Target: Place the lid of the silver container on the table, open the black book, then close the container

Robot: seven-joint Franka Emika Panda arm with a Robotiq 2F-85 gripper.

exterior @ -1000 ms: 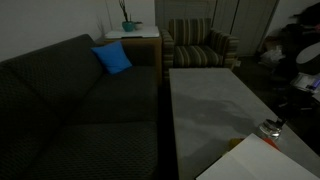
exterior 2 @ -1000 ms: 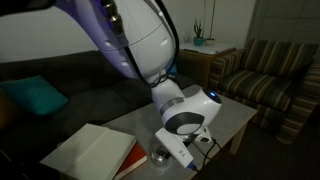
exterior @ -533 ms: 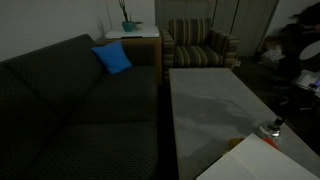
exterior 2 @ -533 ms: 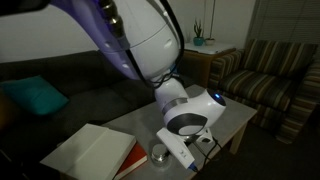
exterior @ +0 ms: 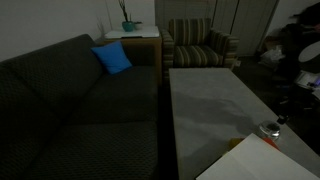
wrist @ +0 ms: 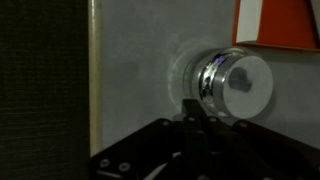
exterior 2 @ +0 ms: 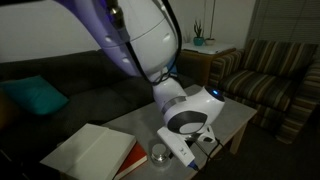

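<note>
So the end effector (wrist: 193, 110) is fully closed with nothing in it; in the wrist view the two fingers (wrist: 188, 128) are pressed together and their tips sit just short of the silver container (wrist: 210, 78), close but apart from it as far as I can tell. The lid (wrist: 247, 85) looks like it's sitting on top of the container, a flat pale disc over the shiny wall; can't see a gap between them.

The container stands upright on the surface (wrist: 140, 70), near one long edge of it. Right beside the container, on the side away from the end effector, there's the book (wrist: 285, 22); the wrist view only catches an orange-red corner of it. In an exterior view the book (exterior 2: 88, 150) lies open next to the container (exterior 2: 159, 154), pale pages up, with a reddish edge on the side facing the container; the big white arm (exterior 2: 140, 40) hangs over both and its wrist is low, just above the container.

From another angle the container (exterior: 269, 130) is a small shiny spot at the near end of the surface (exterior: 210, 105); the rest of the mottled grey top stretches away from it. Well beyond the container are a dark sofa (exterior: 70, 100) with a blue cushion (exterior: 112, 58), a striped armchair (exterior: 200, 42), and a small side table (exterior: 135, 33) with a plant (exterior: 128, 18).
</note>
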